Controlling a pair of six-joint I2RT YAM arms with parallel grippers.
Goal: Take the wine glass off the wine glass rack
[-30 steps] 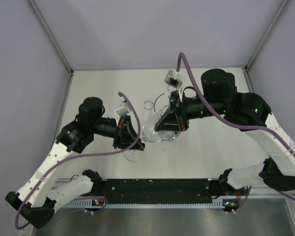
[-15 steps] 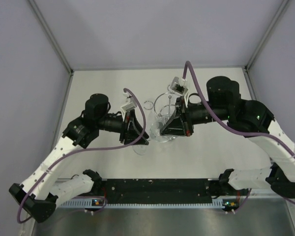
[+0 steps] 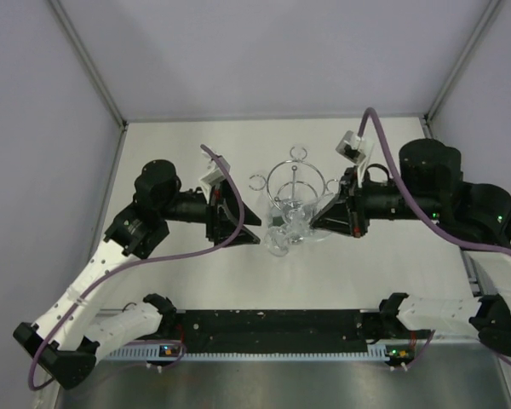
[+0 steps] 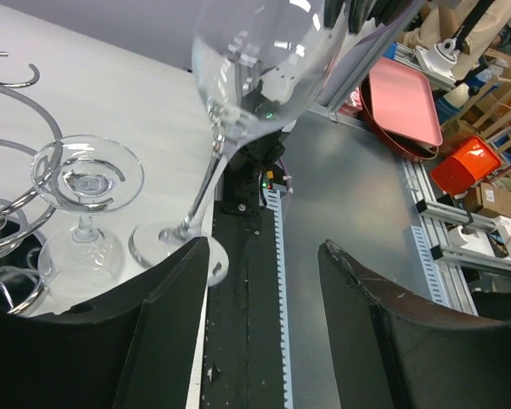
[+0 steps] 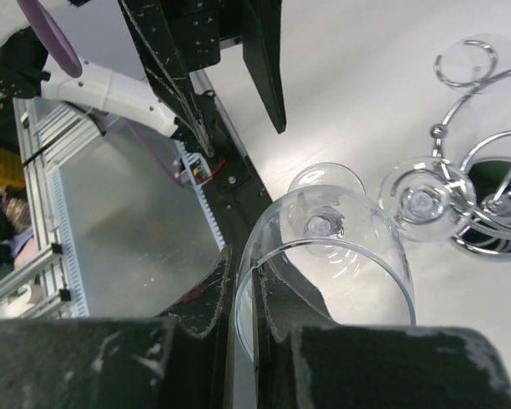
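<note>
Rightward and back is where the right arm has gone since a second ago, when it reached in over the wine glass rack (image 3: 295, 189). The chrome hoop, post and ring loops now show plainly from above. The left arm has shifted only a little and points at the rack from the left as before.

The right tool (image 5: 243, 264) is closed on the wine glass (image 5: 358, 273), its fingers pinching the wall of the bowl at the rim, one inside and one outside. From above, that tool (image 3: 322, 223) sits just right of the glass (image 3: 281, 239), which is clear of the loops, on the near side of the rack's base and between the two tools. In the left wrist view the glass (image 4: 255, 60) leans, bowl up and foot high over the bench (image 3: 179, 145). The foot does not touch it.

The left tool (image 4: 264, 251) gapes wide with nothing between its fingers, one fingertip just beside the foot of the glass. A second glass (image 4: 85, 183) hangs bowl-down, its foot caught in a ring loop.
</note>
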